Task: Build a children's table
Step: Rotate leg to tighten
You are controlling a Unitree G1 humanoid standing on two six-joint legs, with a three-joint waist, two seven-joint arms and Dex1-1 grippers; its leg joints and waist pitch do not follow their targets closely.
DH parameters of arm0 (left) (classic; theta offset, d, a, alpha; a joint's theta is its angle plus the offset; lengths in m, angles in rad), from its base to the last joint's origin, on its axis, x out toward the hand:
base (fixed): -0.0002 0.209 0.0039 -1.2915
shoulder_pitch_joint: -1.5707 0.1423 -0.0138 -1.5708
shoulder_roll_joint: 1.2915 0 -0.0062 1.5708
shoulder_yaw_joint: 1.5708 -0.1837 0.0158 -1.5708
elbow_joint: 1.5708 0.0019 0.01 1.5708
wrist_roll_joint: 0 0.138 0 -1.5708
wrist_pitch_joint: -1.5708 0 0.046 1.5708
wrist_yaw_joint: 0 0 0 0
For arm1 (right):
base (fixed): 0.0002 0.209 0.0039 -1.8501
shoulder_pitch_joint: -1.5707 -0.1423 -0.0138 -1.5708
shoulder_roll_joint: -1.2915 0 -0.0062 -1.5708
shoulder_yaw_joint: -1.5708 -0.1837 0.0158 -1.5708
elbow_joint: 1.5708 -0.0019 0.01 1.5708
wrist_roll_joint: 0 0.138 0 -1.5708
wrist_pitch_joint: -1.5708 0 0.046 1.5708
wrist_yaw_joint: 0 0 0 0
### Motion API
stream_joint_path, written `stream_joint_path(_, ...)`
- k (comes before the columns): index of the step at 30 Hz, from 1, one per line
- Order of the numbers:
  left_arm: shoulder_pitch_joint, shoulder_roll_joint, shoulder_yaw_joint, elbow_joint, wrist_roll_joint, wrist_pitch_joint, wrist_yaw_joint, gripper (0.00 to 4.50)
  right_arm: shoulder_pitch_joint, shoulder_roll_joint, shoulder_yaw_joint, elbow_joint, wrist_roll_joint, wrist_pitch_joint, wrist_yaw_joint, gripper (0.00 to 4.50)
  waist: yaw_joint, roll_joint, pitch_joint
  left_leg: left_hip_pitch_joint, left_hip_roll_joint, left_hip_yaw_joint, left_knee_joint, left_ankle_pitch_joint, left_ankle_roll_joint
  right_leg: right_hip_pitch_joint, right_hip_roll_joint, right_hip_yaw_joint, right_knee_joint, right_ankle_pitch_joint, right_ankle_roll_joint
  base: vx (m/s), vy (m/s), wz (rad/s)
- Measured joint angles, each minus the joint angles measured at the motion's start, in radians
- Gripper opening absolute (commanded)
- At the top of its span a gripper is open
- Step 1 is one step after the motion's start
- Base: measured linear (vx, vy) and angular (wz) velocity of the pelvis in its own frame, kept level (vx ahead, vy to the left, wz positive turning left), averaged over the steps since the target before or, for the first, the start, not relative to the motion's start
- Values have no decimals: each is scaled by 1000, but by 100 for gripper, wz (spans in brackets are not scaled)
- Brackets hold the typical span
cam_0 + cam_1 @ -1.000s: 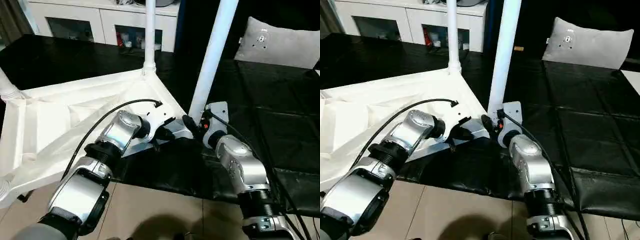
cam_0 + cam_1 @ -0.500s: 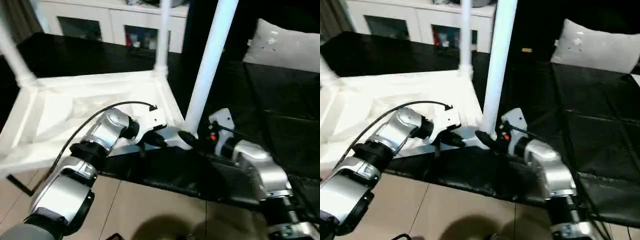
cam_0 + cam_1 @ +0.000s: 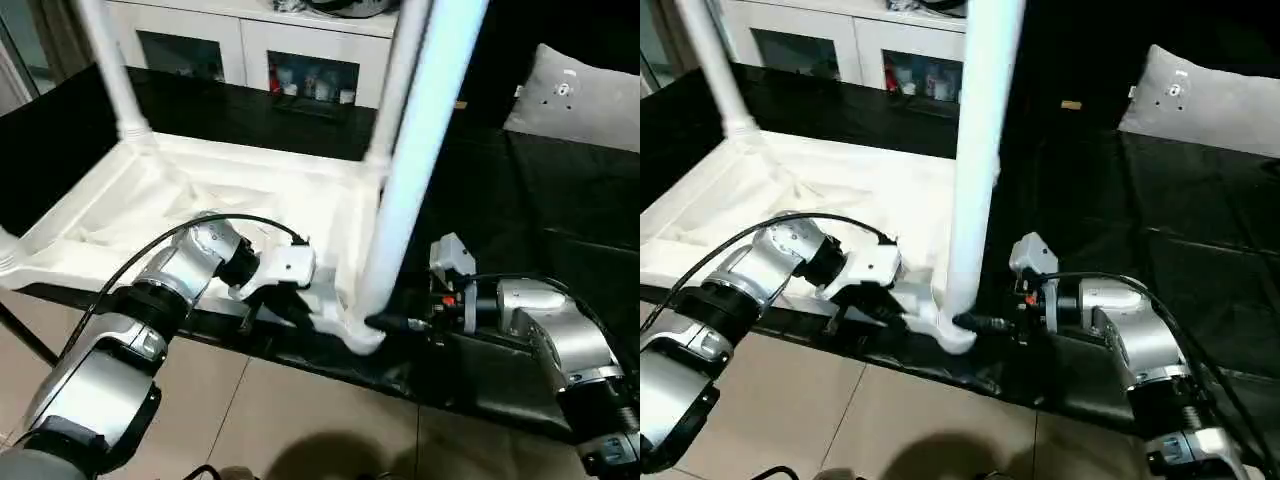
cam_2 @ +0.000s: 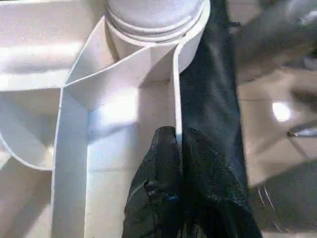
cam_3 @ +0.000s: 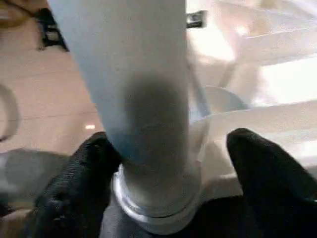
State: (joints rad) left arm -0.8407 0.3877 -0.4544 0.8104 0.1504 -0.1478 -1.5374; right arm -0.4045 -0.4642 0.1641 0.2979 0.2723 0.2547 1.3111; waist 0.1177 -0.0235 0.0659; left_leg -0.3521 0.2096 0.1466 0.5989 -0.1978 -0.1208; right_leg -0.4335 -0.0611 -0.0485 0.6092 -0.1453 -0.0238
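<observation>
Table top (image 3: 200,190) is lying upside down on the black surface (image 3: 560,260) w/ legs sticking up. Left tool (image 4: 177,148) is pinching the top's thin rim wall near the corner socket (image 3: 355,335). Right tool (image 5: 163,163) is sitting w/ fingers (image 5: 262,168) spread either side of the near leg (image 3: 415,150), at its base.
</observation>
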Motion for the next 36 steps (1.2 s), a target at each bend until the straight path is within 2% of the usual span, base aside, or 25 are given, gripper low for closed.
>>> stream_joint_path(1,0,1,-3,0,0,-11,-10,0,0,0,3,0,8,5,19,346,2,0,0,0,0,0,0,0,0,0,0,0,0,0,0,0,0,0)
stream_joint_path(4,0,1,-8,0,0,-28,-28,0,0,5,10,0,14,16,48,339,5,0,0,0,0,0,0,0,0,0,0,0,0,0,0,0,0,0)
stream_joint_path(6,0,-1,-13,-1,0,-34,-39,0,0,16,22,0,14,26,59,301,5,-1,0,0,0,0,1,0,0,0,0,0,0,0,0,0,0,0)
stream_joint_path(9,0,-1,-22,-8,-2,-37,-43,0,0,21,38,1,17,37,74,293,6,-1,0,0,0,0,1,0,0,0,0,0,0,0,0,0,0,0)
stream_joint_path(10,0,-1,-24,-8,-3,-39,-43,0,0,21,40,1,20,46,83,272,6,-1,0,0,0,0,1,0,0,0,0,0,0,0,1,0,0,0)
stream_joint_path(16,0,1,-28,-8,-8,-50,-43,0,-2,17,42,1,32,70,94,230,8,-1,0,0,0,0,1,0,0,0,0,0,0,-1,1,0,0,0)
stream_joint_path(21,0,-1,-19,-8,-12,-37,-47,0,-2,20,37,-12,41,103,84,216,7,-1,0,0,0,0,1,0,0,0,0,0,0,-1,2,0,0,0)
stream_joint_path(24,-5,-6,2,-8,-16,45,-27,0,15,53,7,-46,50,148,13,215,3,-1,0,1,0,0,1,0,-1,0,0,0,2,-3,5,0,0,0)
stream_joint_path(27,-5,-11,26,-3,0,137,52,0,22,99,-24,-49,29,154,-121,214,-10,-1,-1,2,0,0,1,1,-2,0,0,0,2,-3,5,0,0,0)
stream_joint_path(32,-17,-76,76,6,13,301,259,0,22,231,-118,-35,-42,148,-465,208,-61,-2,-1,2,-1,0,3,2,-4,-1,1,0,-1,-2,6,0,0,0)
stream_joint_path(36,-18,-143,123,6,13,409,401,0,-2,337,-159,-21,-102,148,-737,204,-83,-2,-1,2,-1,-1,1,2,-4,-2,2,0,0,-2,6,0,0,0)
